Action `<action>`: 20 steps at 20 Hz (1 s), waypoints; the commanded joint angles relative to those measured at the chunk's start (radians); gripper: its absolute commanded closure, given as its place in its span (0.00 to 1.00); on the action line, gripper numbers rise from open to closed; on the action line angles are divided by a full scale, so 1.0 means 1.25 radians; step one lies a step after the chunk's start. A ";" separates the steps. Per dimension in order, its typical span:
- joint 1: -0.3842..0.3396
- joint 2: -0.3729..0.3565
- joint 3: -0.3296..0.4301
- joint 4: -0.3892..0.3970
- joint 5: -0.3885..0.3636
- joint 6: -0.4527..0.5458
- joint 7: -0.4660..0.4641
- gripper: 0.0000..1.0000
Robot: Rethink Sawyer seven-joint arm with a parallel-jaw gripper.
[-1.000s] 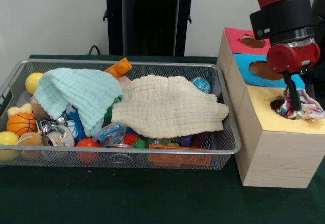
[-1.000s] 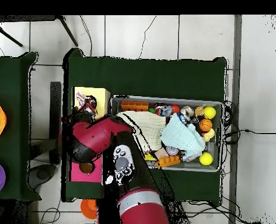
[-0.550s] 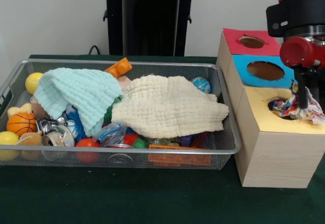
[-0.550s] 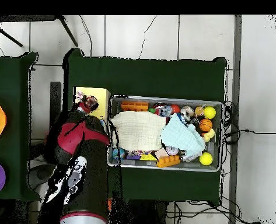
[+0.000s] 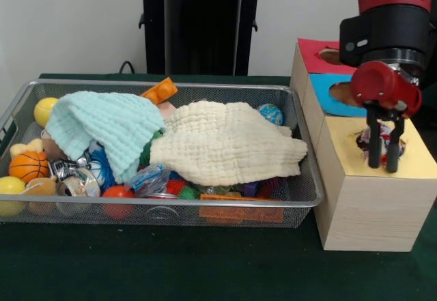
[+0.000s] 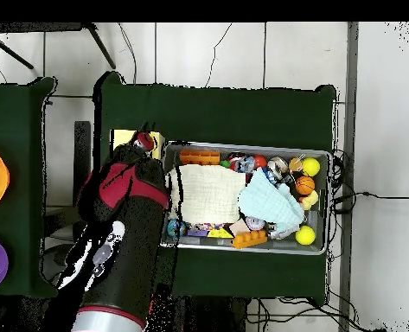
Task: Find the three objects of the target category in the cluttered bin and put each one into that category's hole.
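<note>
The wire bin, left of the wooden box, holds two soft cloths. The gripper stands released over the box's yellow hole, fingers apart. A crumpled patterned cloth sits in that hole: probably light, limp; pinch a raised fold.

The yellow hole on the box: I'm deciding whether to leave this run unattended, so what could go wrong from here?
1. The crumpled colourful item sits in the yellow hole between the fingers of the open gripper; it may catch and lift out.
2. The cream cloth and mint cloth cover much of the wire bin, possibly hiding remaining targets.
</note>
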 commanded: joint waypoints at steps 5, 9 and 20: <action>-0.040 0.151 -0.077 -0.006 0.026 0.107 0.106 0.00; -0.050 0.149 -0.062 0.004 0.032 0.104 0.103 0.00; -0.178 0.011 0.192 0.113 0.028 0.164 0.038 0.00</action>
